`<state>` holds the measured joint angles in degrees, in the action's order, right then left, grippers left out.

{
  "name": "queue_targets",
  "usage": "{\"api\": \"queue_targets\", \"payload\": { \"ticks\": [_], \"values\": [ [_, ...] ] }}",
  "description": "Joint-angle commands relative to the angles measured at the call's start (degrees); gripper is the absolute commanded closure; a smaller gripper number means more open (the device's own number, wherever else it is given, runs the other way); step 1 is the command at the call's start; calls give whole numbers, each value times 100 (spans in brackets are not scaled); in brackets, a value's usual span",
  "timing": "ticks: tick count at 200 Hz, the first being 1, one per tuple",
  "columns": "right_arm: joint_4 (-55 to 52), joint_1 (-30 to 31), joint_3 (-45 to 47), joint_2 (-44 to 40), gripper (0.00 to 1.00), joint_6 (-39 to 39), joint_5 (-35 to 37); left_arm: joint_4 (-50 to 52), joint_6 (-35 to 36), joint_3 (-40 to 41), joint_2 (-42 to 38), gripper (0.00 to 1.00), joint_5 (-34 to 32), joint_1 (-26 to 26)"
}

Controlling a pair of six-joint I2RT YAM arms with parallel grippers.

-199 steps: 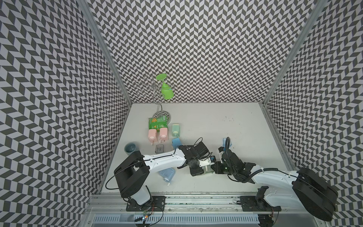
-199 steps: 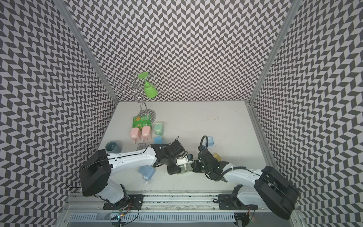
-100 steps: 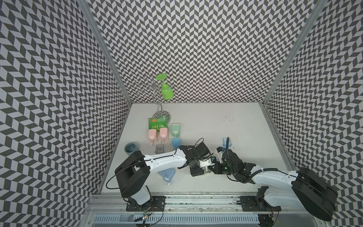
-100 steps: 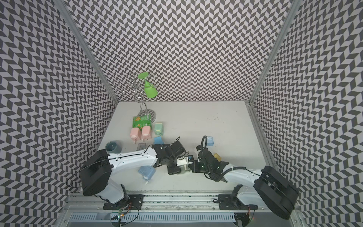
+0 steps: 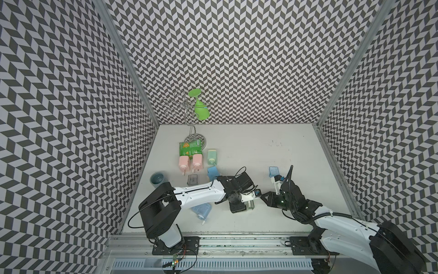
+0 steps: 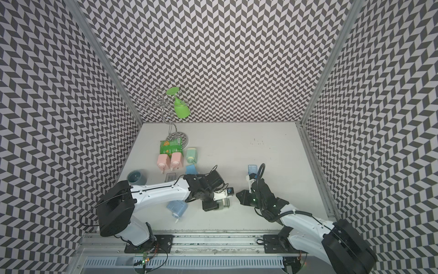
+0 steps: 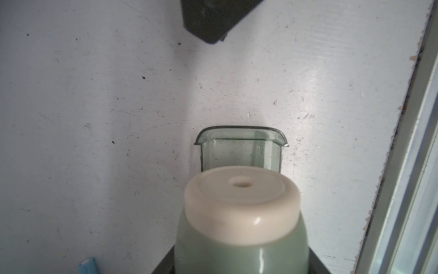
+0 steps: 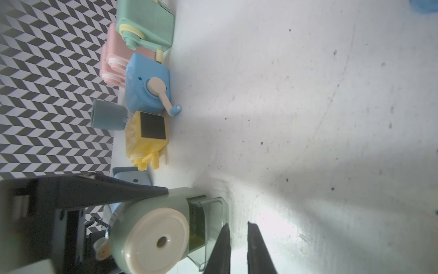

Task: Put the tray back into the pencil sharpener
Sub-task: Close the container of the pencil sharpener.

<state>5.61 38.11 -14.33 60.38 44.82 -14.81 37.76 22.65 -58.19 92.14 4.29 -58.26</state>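
The pale green pencil sharpener (image 5: 245, 204) (image 7: 241, 225) with its cream front (image 8: 151, 237) is held just above the table near the front, my left gripper (image 5: 241, 201) (image 6: 216, 200) shut on its body. The clear smoky tray (image 7: 240, 147) (image 8: 213, 227) (image 6: 226, 202) sits partly in the sharpener's slot, its outer end sticking out. My right gripper (image 8: 237, 224) (image 5: 262, 196) points at that end from the right, a short way off it. Its fingers are shut to a narrow slit with nothing between them.
At the left stand two pink sharpeners (image 5: 190, 163), a green one (image 5: 211, 156), a blue one (image 5: 212, 172), a yellow one (image 8: 147, 140), a loose clear tray (image 5: 192, 179) and a blue cup (image 5: 157, 179). Another blue sharpener (image 5: 201, 210) lies under my left arm. A blue tray (image 5: 273, 171) lies behind my right wrist.
My right gripper was up against the tray's outer end and has drawn back a little to the right. The left gripper and the sharpener have barely moved.
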Motion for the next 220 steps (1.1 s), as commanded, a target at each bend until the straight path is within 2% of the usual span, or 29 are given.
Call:
{"api": "queue_targets", "payload": {
  "ticks": [1, 124, 220],
  "values": [
    [260, 12, -168, 408, 89, -96, -375, -49, 21, 61, -36, 67, -157, -28],
    [1713, 583, -343, 1696, 92, -17, -1352, -58, 44, -7, 39, 71, -113, -27],
    [2566, 594, -19, 1949, 92, 299, -1695, -134, 28, -12, 6, 74, -201, -28]
  ]
}}
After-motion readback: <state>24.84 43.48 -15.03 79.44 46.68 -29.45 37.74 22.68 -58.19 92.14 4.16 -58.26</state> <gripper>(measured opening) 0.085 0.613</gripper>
